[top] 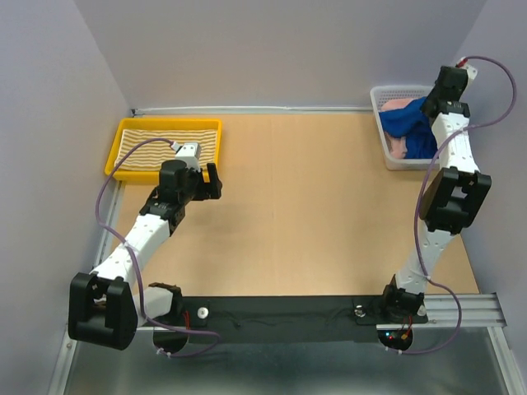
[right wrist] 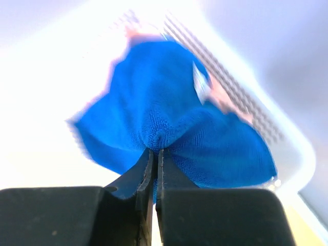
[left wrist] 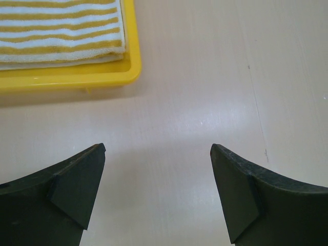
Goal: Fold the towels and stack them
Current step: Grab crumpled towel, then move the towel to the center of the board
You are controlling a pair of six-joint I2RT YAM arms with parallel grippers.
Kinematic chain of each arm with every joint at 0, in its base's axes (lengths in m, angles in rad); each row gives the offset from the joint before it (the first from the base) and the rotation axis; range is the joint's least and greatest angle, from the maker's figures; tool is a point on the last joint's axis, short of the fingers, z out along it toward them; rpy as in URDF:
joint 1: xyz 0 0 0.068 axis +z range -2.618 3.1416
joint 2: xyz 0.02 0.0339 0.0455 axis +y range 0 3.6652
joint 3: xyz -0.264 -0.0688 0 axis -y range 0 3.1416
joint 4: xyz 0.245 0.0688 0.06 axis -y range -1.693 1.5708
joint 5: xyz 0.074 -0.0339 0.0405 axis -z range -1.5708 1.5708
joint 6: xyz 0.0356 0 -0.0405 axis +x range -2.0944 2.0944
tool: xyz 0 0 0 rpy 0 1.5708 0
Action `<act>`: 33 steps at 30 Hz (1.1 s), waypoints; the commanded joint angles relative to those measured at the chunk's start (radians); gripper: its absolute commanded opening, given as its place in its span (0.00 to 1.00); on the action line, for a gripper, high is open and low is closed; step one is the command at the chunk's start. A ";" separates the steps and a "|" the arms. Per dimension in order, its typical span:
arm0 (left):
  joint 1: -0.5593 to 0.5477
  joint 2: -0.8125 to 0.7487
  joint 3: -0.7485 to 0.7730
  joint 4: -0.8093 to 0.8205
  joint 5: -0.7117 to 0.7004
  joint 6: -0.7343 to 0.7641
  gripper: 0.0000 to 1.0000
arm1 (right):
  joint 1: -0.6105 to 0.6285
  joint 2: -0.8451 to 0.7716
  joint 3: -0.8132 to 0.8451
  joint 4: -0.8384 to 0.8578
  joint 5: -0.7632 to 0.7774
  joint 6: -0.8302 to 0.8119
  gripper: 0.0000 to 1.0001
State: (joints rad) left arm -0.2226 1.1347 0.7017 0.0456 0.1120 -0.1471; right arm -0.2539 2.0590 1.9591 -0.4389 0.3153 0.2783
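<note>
The blue towel (top: 409, 123) lies crumpled in the white basket (top: 380, 97) at the back right, over a pink towel (top: 396, 105). My right gripper (right wrist: 156, 151) is shut on a pinch of the blue towel (right wrist: 169, 118), its jaws pressed together with the cloth bunched at their tips. Pink cloth (right wrist: 224, 100) shows behind the blue one. The yellow-and-cream striped towel (top: 161, 146) lies folded in the yellow tray (top: 115, 155) at the back left. My left gripper (left wrist: 158, 154) hangs open over bare table, just in front of the tray (left wrist: 82, 76) and the striped towel (left wrist: 61, 31).
Grey walls close in the table on the left, back and right. The basket stands against the right wall. A black strip with the arm bases runs along the near edge (top: 288, 317).
</note>
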 commanded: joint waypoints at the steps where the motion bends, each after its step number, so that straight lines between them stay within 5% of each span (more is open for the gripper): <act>1: -0.001 -0.044 0.032 0.051 0.011 0.003 0.95 | 0.059 -0.092 0.159 0.072 -0.038 -0.117 0.00; 7: -0.001 -0.052 0.028 0.053 0.003 -0.002 0.96 | 0.139 -0.065 0.443 0.109 -0.109 -0.182 0.00; 13: -0.001 -0.052 0.030 0.051 -0.002 -0.002 0.95 | 0.234 -0.132 0.462 0.226 -0.257 -0.175 0.01; 18: -0.001 -0.061 0.033 0.045 0.003 0.001 0.95 | 0.318 -0.336 0.166 0.252 -0.403 -0.117 0.00; 25: -0.001 -0.082 0.024 0.048 0.041 0.001 0.95 | 0.461 -0.741 -0.671 0.267 -0.556 0.062 0.06; 28: -0.001 -0.093 0.018 0.056 0.060 -0.002 0.95 | 0.531 -0.916 -1.105 0.226 -0.703 0.191 0.30; 30: -0.003 -0.095 0.016 0.057 0.075 -0.003 0.95 | 0.609 -0.991 -1.209 0.166 -0.740 0.219 0.48; 33: -0.011 -0.096 0.012 0.066 0.110 -0.005 0.95 | 0.666 -1.108 -1.241 -0.021 -0.717 0.214 0.58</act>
State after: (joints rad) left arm -0.2230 1.0695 0.7017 0.0639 0.1661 -0.1486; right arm 0.3588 1.0859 0.7223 -0.3397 -0.3283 0.4240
